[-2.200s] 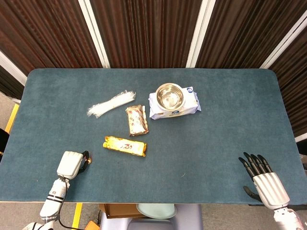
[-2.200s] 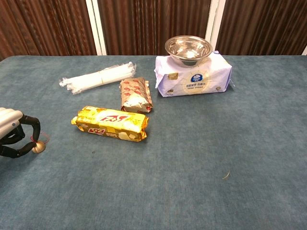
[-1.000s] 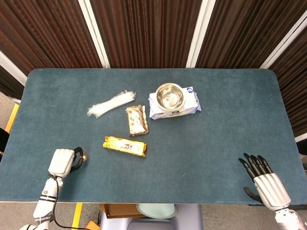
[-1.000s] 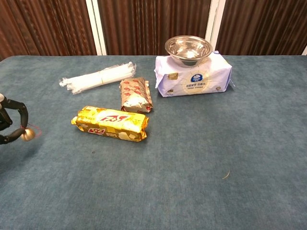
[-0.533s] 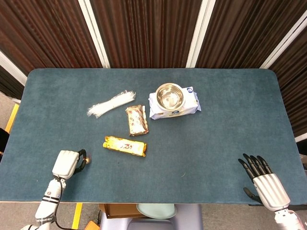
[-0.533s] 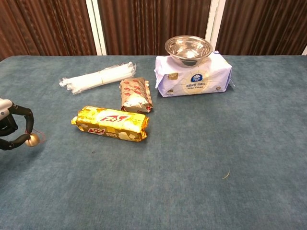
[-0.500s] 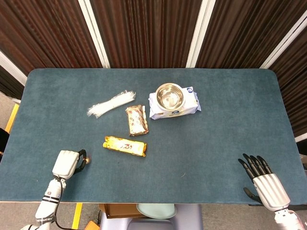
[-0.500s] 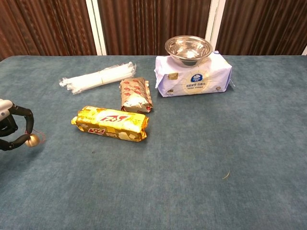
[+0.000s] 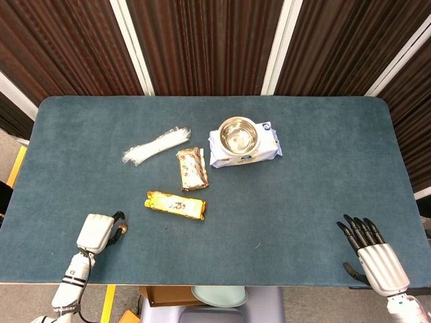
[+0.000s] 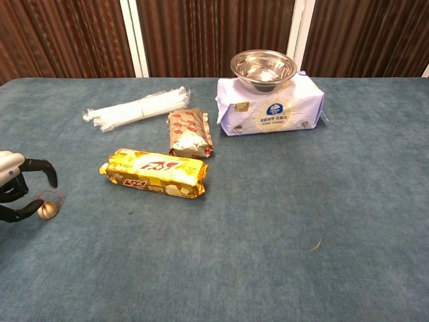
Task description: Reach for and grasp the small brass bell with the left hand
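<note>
The small brass bell [image 10: 45, 210] with its red loop sits on the blue table cloth at the front left, dim in the head view [image 9: 116, 235]. My left hand [image 10: 15, 190] is right beside it: the thumb lies low against the bell's left side, and the upper finger [image 10: 47, 168] curves clear above it with a gap. Nothing is pinched. From above the left hand [image 9: 95, 233] shows near the table's front left edge. My right hand [image 9: 371, 252] rests at the front right with its fingers stretched out, holding nothing.
A yellow biscuit pack [image 10: 154, 172] lies just right of the bell. Behind it are a red-and-white wrapper [image 10: 189, 133], a clear plastic bundle [image 10: 136, 108], and a steel bowl [image 10: 263, 68] on a tissue pack [image 10: 271, 107].
The bell, pinched and held just above the cloth half a second ago, has come down onto the table. The upper finger has lifted off it.
</note>
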